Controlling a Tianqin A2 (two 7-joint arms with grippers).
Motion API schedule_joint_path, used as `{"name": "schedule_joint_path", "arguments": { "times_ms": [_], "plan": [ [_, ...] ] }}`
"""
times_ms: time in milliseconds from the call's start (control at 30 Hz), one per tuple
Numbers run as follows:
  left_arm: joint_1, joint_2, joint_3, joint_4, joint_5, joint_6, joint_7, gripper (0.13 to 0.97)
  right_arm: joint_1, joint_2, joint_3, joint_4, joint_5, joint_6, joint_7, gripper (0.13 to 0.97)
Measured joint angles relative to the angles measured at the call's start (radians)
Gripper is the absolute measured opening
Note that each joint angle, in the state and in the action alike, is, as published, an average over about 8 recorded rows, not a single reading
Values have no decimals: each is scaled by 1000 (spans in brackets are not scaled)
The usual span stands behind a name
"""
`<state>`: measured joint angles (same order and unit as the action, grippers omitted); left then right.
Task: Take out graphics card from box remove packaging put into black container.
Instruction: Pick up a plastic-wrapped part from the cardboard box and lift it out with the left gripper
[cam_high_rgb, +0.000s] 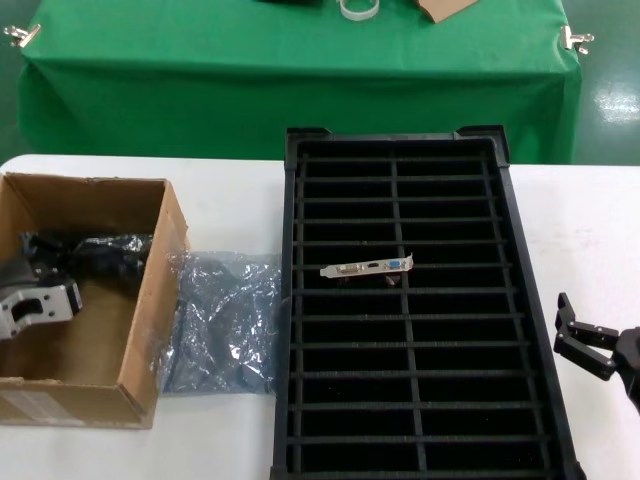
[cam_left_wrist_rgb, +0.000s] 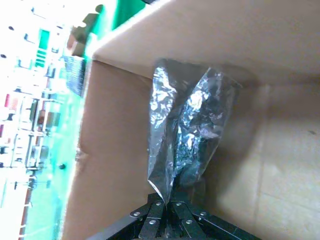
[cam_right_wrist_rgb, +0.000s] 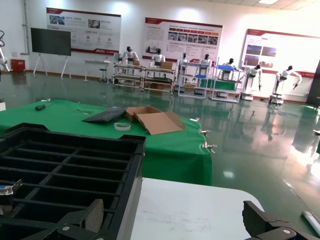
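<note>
The brown cardboard box (cam_high_rgb: 150, 300) stands open at the table's left. My left gripper (cam_high_rgb: 62, 265) is inside it, shut on one end of a crinkly shiny plastic bag (cam_high_rgb: 105, 255). In the left wrist view the bag (cam_left_wrist_rgb: 185, 130) stands out from the closed fingertips (cam_left_wrist_rgb: 172, 204) against the box wall (cam_left_wrist_rgb: 115, 150). Something dark fills the bag; the graphics card itself is hidden. The black container (cam_high_rgb: 285, 300) lies in the middle. My right gripper (cam_high_rgb: 585, 345) hovers open and empty to the right of it, over the white table (cam_right_wrist_rgb: 200, 210).
A second card with a silver bracket (cam_high_rgb: 368, 268), a blue port and a bent end tab sits in a slot of the container's left column. An empty grey-blue bag (cam_high_rgb: 225, 320) lies flat between box and container. A green-covered table (cam_high_rgb: 300, 80) stands behind.
</note>
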<state>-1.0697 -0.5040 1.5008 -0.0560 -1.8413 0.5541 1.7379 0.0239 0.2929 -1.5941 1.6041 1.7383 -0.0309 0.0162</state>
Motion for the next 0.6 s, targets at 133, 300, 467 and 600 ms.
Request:
{"name": "schedule_joint_path", "arguments": {
  "times_ms": [133, 300, 467, 600],
  "plan": [
    [25, -8, -4, -55, -5, 31, -48, 140, 0, 0, 0, 0, 0, 0, 0, 966],
    [97, -27, 0, -195, -2, 51, -157, 139, 0, 0, 0, 0, 0, 0, 0, 966],
    [190, -54, 5, -365, 5, 55, -288, 139, 0, 0, 0, 0, 0, 0, 0, 966],
    [257, -81, 0, -482, 5, 63, -376, 139, 0, 0, 0, 0, 0, 0, 0, 966]
  ]
}}
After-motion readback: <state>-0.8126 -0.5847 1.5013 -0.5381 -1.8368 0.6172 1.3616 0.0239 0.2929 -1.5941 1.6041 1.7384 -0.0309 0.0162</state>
